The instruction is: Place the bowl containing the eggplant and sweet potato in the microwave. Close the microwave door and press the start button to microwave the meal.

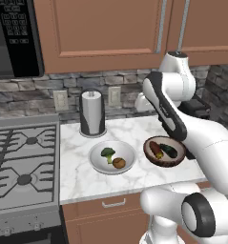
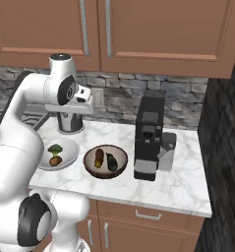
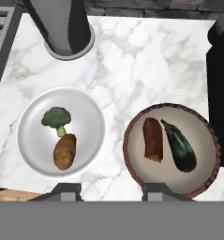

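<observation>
Handling the bowl [image 3: 172, 149] calls for a grip on its thick rim, since the inside is taken up by loose food. It sits on the marble worktop [image 1: 77, 176], just beside a white bowl [image 3: 62, 132] that holds broccoli and a round brown item, and near a black coffee machine [image 2: 148, 139] on its other side.

The bowl looks rigid and wooden, so the rim should take a firm pinch without flexing. Its weight is probably modest. The wall is curved and smooth, so a pinch across the rim, one finger inside and one outside, is judged safer than a pinch on the outer wall alone.

The sweet potato [image 3: 152, 139] and the eggplant [image 3: 180, 146] lie side by side in the bowl, close together but whether they touch cannot be told. Both are loose and rounded and will roll if the bowl tilts. Keep the bowl level during lifting and travel.

The rim section nearest the tool [image 3: 112, 191] is free of food and is the suggested contact point.

The tool hangs above the worktop, with one finger over the rim and the other over the worktop at the near edge of the white bowl. Its fingers stand apart and hold nothing.

The microwave [image 1: 14, 40] is mounted high, above the stove [image 1: 22, 162]. Only its keypad side is visible, so the door position cannot be confirmed.
</observation>
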